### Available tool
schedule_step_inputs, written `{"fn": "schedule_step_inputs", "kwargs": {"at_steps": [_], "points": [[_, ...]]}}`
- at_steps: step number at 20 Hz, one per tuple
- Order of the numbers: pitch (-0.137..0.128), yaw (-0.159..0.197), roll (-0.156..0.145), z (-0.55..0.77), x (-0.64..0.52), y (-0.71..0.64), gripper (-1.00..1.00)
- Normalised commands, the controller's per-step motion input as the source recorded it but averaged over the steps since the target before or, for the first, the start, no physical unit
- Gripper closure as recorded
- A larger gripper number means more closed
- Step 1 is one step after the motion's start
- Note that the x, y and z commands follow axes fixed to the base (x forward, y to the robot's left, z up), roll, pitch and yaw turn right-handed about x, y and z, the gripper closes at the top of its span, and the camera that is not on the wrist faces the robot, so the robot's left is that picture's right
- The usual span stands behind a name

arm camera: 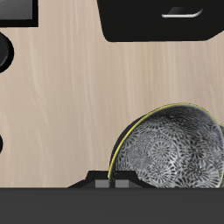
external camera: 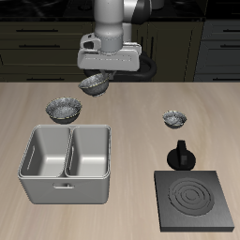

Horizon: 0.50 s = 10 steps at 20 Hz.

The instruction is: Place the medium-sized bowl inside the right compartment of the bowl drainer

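Wells of the bowl drainer (external camera: 66,173) are standing bare near the table's front edge. Farther back and above, the gripper (external camera: 94,77) is pinching the medium-sized bowl (external camera: 93,85), carrying it aloft.

speckled medium-sized bowl (arm camera: 171,149) at the hand, wooden table (arm camera: 79,96) beneath

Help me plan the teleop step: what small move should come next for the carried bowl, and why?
Probably carry the medium-sized bowl forward toward the table's front edge. It hangs tilted in the claw, lifted off the table, and seems farther back than the bowl drainer, not yet above either well.
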Motion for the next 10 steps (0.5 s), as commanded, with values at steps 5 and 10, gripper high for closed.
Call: {"fn": "schedule_step_inputs", "kwargs": {"at_steps": [5,10], "points": [[-0.027,0.008,-0.037,0.25,0.15,-0.22,1.00],[-0.028,-0.021,-0.039,0.43,0.18,-0.27,1.00]]}}
